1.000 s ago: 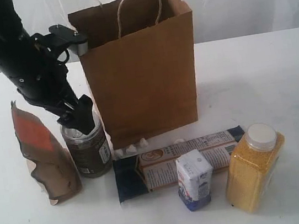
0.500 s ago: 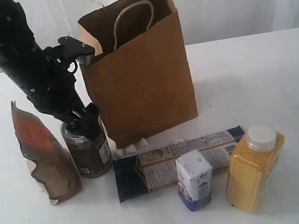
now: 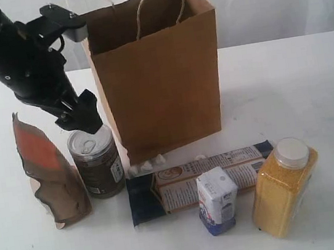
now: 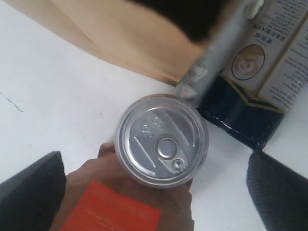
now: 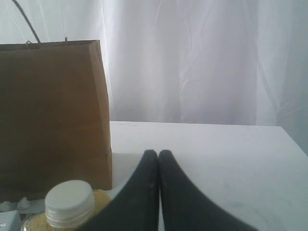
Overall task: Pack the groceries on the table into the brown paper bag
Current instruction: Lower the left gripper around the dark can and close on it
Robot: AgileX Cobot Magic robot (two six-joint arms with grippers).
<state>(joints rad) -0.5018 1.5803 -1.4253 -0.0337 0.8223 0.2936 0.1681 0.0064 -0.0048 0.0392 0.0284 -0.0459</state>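
The brown paper bag [image 3: 160, 76] stands upright at the back of the table [image 3: 285, 83]. Left of it stands the dark pull-tab can [image 3: 97, 162], with the orange-brown pouch [image 3: 49, 172] leaning beside it. My left gripper [image 3: 81, 115] hovers open just above the can [image 4: 161, 140], fingers spread wide and holding nothing. In front lie the long navy packet [image 3: 205, 175], the white-blue carton [image 3: 218, 200] and the yellow-grain bottle [image 3: 284, 186]. My right gripper [image 5: 159, 154] is shut and empty near the bottle [image 5: 70, 202].
Small white crumbs [image 3: 147, 164] lie at the foot of the bag. A white curtain hangs behind the table. The bag's loop handles stand up over its open mouth.
My left gripper has risen from the can's top to just above it. The bag leaned left half a second ago and now stands straight again.
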